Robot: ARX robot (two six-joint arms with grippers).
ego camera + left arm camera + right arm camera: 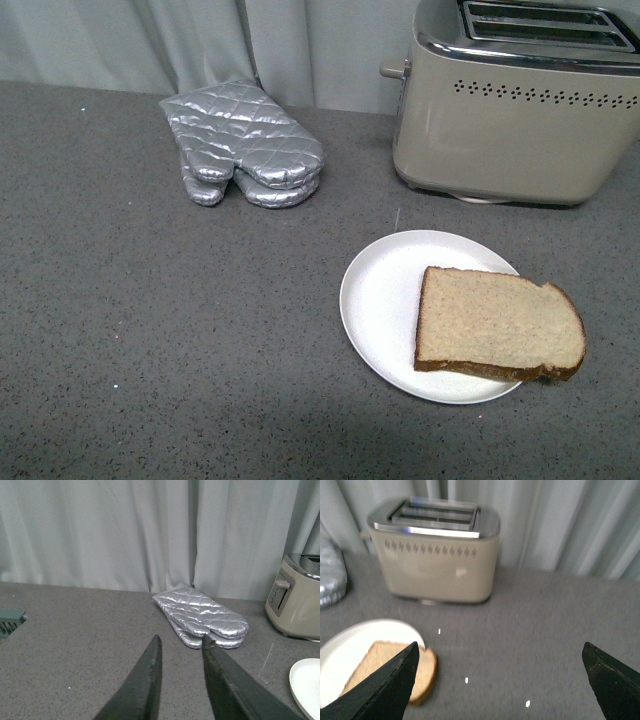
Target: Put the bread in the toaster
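Bread [498,325] overhangs plate [385,300]; toaster [520,110] cut off at frame edge.

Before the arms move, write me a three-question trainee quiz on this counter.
1. True or false: the bread lies wholly within the rim of the plate.
2. What lies left of the toaster in the front view? A) silver oven mitts B) a kettle C) a knife
3. Which is spread wider, the left gripper or the right gripper?
Key: 1 false, it overhangs the rim; 2 A; 3 the right gripper.
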